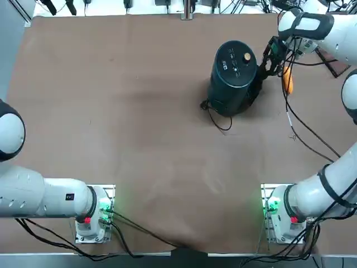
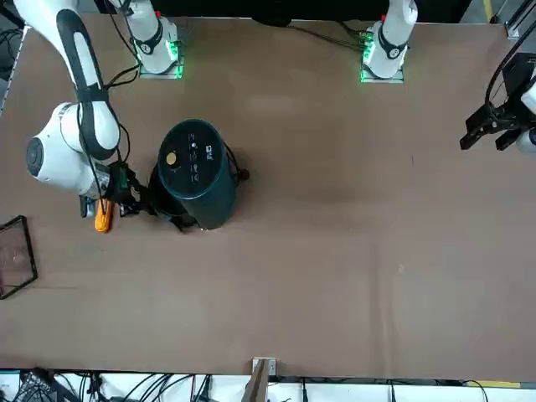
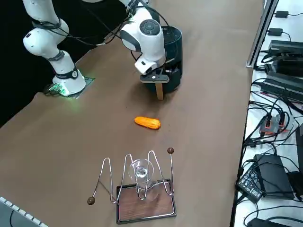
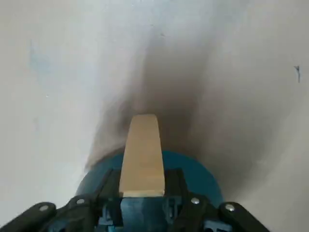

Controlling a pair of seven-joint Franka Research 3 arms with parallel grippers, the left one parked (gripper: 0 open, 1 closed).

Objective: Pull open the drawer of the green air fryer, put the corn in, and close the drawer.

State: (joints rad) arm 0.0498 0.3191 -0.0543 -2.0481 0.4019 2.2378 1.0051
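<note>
**benchrat:** At the far right of the table, the right gripper point(image 4: 142, 205) is clamped on the drawer's wooden handle point(image 4: 141, 154), low on the green air fryer point(image 1: 233, 78). So we're at step one, I'd say: grip made, the drawer point(image 3: 166, 75) looks pulled out.

**tinkr:** And the corn point(image 3: 147, 123)?

**benchrat:** Lying on the table point(image 1: 139, 139) just right of the fryer, untouched. Loading and closing are both left.

**tinkr:** Anything inside the drawer?

**benchrat:** Can't tell, no view shows inside it. There's a wire rack point(image 3: 137, 189) holding a glass point(image 3: 140, 172) off to the right, well apart.
</note>
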